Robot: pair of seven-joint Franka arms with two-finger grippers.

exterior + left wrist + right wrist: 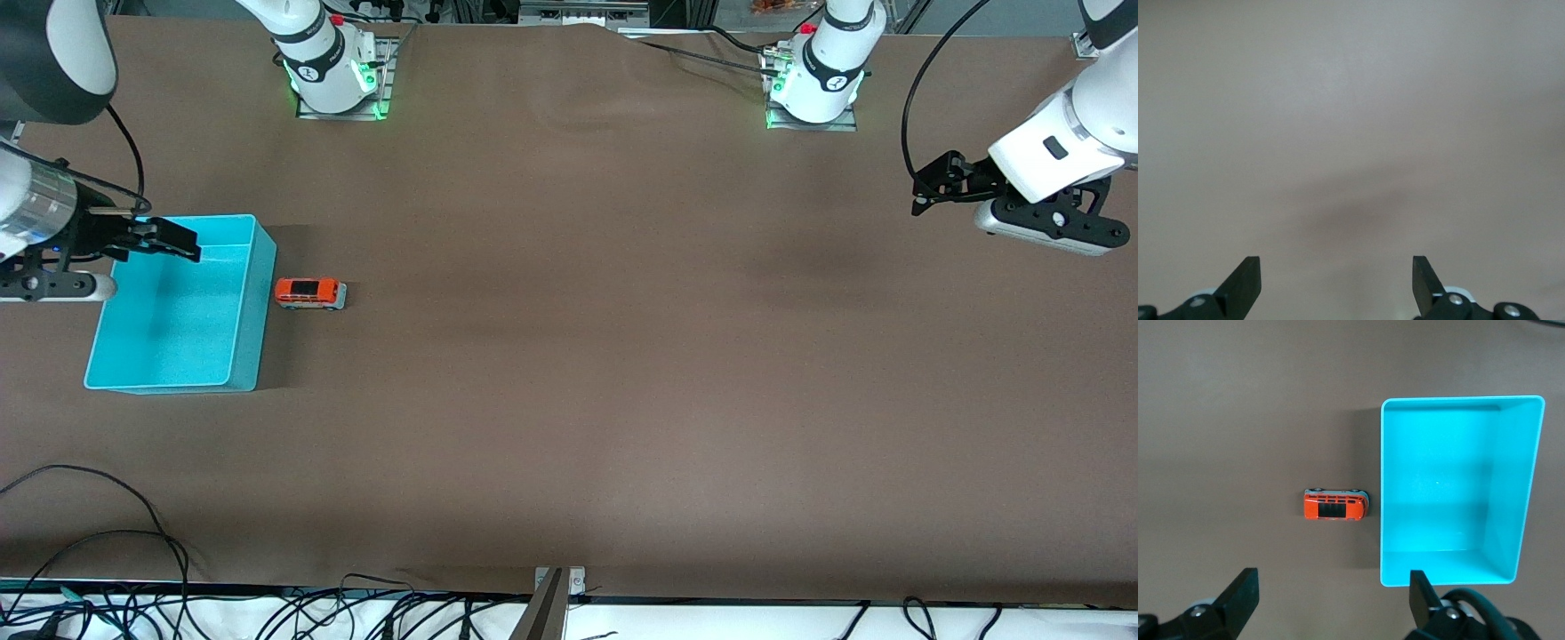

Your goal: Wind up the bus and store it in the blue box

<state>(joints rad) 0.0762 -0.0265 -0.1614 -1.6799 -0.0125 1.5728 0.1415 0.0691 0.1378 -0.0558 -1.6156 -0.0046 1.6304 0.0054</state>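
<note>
- Jaws of the right gripper (191, 244) stood wide apart and held nothing; the unit hung over the blue box (240, 311), at the end of the box farther from the front camera.
- Jaws of the left gripper (920, 200) also stood wide apart and empty, over bare table (622, 400) at the left arm's end, where that arm waited.
- Right wrist view showed both fingertips (1245, 587) spread, with the bus (1336, 505) and the blue box (1511, 487) below.
- The bus (309, 292) rested upright on the table, just beside the long outer wall of the box, on the side toward the left arm's end.
- Bus and box wall were not in contact.
- The box interior held nothing.
</note>
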